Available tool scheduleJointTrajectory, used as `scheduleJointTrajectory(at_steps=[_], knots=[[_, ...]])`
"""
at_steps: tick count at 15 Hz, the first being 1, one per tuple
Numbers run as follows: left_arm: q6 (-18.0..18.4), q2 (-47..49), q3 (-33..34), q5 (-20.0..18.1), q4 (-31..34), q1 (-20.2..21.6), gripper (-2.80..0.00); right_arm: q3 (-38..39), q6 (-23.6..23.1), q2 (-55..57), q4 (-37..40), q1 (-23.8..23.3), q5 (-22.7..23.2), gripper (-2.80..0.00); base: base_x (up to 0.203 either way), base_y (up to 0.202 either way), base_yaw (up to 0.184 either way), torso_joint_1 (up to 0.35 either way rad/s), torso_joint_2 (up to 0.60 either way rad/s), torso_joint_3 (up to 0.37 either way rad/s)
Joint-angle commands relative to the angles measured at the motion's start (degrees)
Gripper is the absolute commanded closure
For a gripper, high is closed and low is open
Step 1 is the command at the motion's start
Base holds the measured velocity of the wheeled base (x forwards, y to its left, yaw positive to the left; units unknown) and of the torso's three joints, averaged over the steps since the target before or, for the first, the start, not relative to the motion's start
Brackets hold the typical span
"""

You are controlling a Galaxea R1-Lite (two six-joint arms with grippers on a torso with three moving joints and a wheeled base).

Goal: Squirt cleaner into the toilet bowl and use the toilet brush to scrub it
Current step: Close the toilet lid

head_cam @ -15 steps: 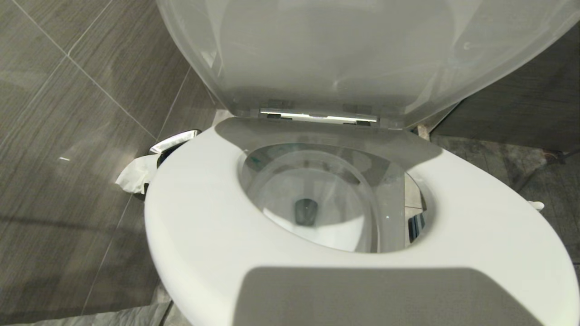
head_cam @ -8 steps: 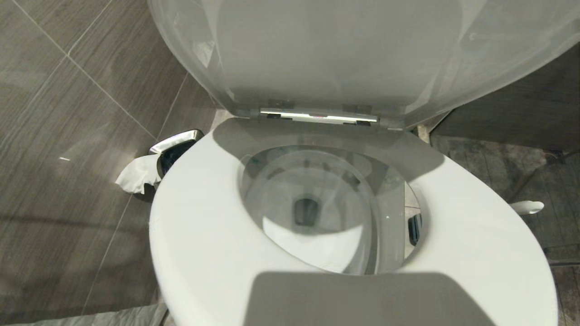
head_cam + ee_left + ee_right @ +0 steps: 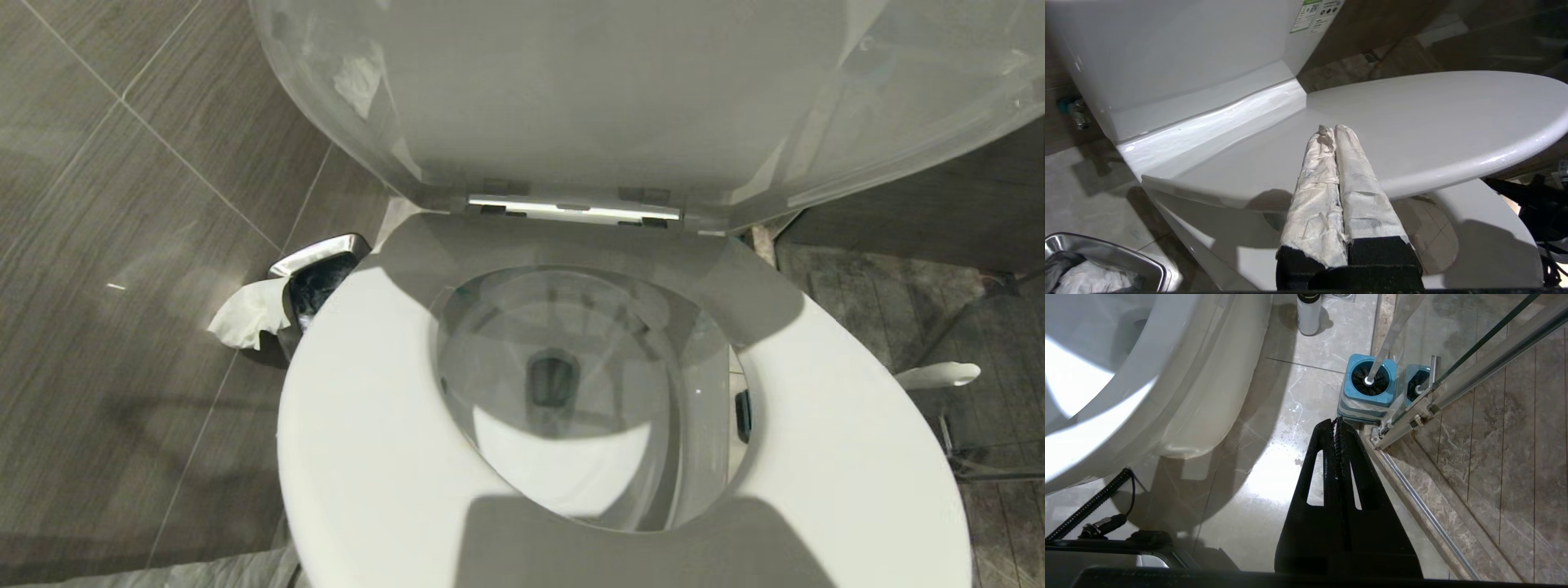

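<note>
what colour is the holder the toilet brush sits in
Blue, with grey bands lower down: the holder around the toilet brush shows best in the right wrist view.

The lid (image 3: 620,90) is cut off by the head view's upper edge. The seat (image 3: 384,457) hides most of the bin (image 3: 318,265) and all but the brush (image 3: 939,376) handle's tip. Neither gripper appears in the head view. The tank sticker (image 3: 1316,14) is cropped, its print illegible.
</note>
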Motion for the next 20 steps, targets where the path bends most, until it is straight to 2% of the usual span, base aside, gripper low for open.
scheduleJointTrajectory(at_steps=[1,7,13,20], knots=[[0.1,1.0,0.8,0.0,0.3,-0.9,0.00,0.0,0.0,0.0,0.0,0.0,0.0,0.00,0.000,0.000,0.000,0.000,0.00,0.000],[0.2,0.6,5.5,-0.2,0.7,-2.6,0.00,0.0,0.0,0.0,0.0,0.0,0.0,0.00,0.000,0.000,0.000,0.000,0.00,0.000],[0.8,0.4,7.3,-0.4,4.1,-4.4,0.00,0.1,0.0,0.0,0.0,0.1,0.0,0.00,0.000,0.000,0.000,0.000,0.00,0.000],[1.7,-3.0,10.1,-1.4,18.5,-5.4,0.00,0.0,0.0,0.0,0.0,0.0,0.0,0.00,0.000,0.000,0.000,0.000,0.00,0.000]])
